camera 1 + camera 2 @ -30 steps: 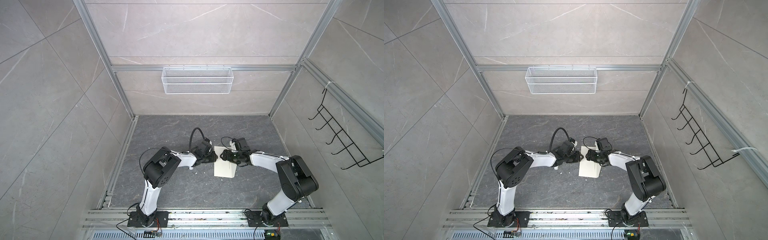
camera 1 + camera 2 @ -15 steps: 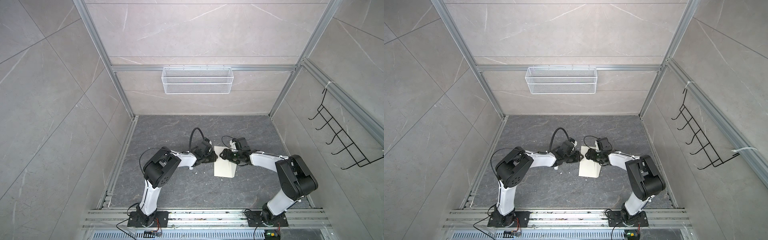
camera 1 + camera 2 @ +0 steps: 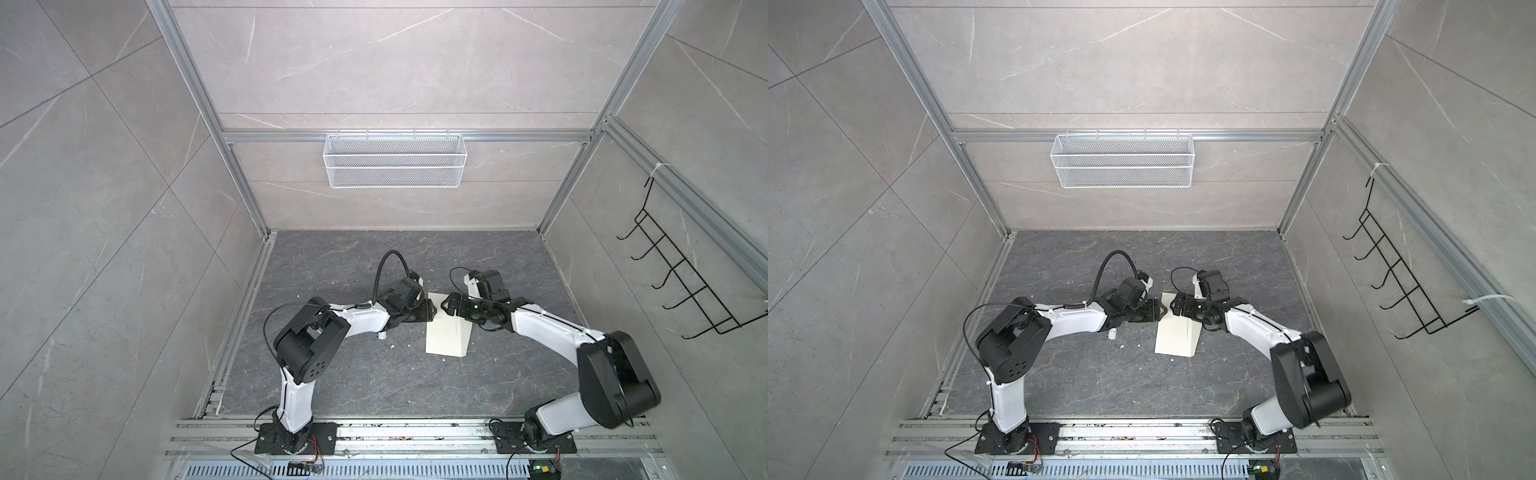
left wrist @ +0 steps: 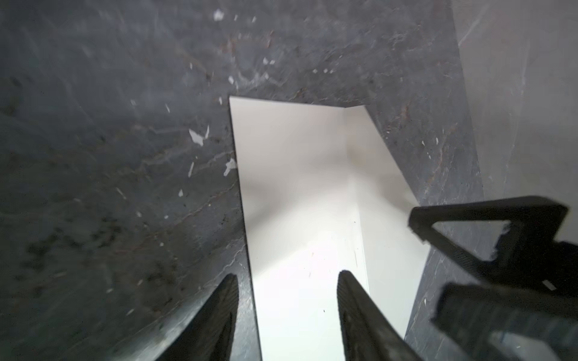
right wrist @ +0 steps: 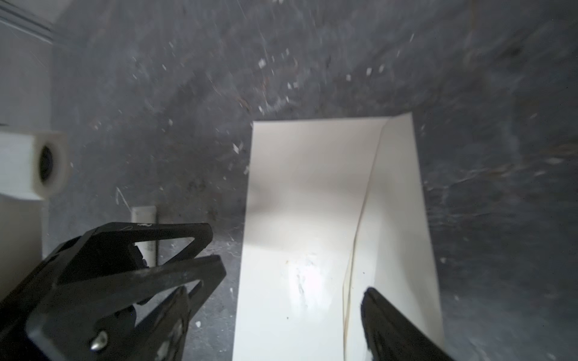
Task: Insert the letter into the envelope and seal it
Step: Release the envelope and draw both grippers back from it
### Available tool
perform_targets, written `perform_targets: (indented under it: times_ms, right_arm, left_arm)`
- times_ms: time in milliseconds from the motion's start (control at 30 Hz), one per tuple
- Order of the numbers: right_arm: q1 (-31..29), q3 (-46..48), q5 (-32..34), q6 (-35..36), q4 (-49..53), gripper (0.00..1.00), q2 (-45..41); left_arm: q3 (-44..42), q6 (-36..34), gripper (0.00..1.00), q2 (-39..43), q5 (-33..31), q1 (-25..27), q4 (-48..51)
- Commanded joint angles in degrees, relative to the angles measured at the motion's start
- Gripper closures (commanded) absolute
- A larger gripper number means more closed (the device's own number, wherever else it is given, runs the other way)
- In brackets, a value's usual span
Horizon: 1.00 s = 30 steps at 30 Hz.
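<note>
I read the envelope (image 3: pixel 449 337) (image 3: pixel 1177 337) as a long cream-white paper rectangle lying flat on the dark grey surface (image 3: pixel 374 386), near its middle in both top views. Its long axis runs front to back, slightly skewed. The flap (image 5: pixel 402 203) runs along one long side, set off from the broad plain panel by a lengthwise crease with a thin tan line. I cannot tell whether the flap is stuck down.

We find the envelope (image 3: pixel 446 336) plain cream-white and the floor (image 3: pixel 374 386) dark grey with pale veins. The mesh basket (image 3: pixel 395 166) is white.
</note>
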<state>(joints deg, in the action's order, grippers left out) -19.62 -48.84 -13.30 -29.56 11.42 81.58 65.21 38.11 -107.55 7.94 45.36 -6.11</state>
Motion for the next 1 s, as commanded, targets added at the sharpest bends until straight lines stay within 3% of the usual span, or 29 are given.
perform_targets:
  times_ms: [0,67,300,467,733,967]
  right_arm:
    - [-0.1,-2.9,7.1,5.2,8.0,0.11,-7.9]
    - [0.1,-3.2,9.9,6.3,10.7,0.01,-11.2]
    - [2.5,-2.6,10.2,7.4,13.7,0.01,-10.7]
    - [3.0,-1.6,7.2,5.6,11.2,0.07,-3.8]
    - [3.7,1.1,5.6,2.7,6.7,0.28,4.1]
    - [3.8,3.6,0.6,0.0,1.5,0.63,8.2]
  left_arm:
    - [-0.7,-8.6,0.36,10.7,-5.4,-0.6,4.4]
    - [-2.3,-12.1,0.28,15.6,-8.2,-0.7,6.0]
    - [-10.0,-18.9,0.00,30.2,-16.3,-0.9,7.4]
    - [-15.9,-19.5,0.00,37.9,-17.1,-1.7,6.1]
    - [-22.6,-18.4,0.00,42.4,-18.6,-2.0,1.9]
    - [-25.7,-19.1,0.00,44.5,-19.1,-2.1,0.7]
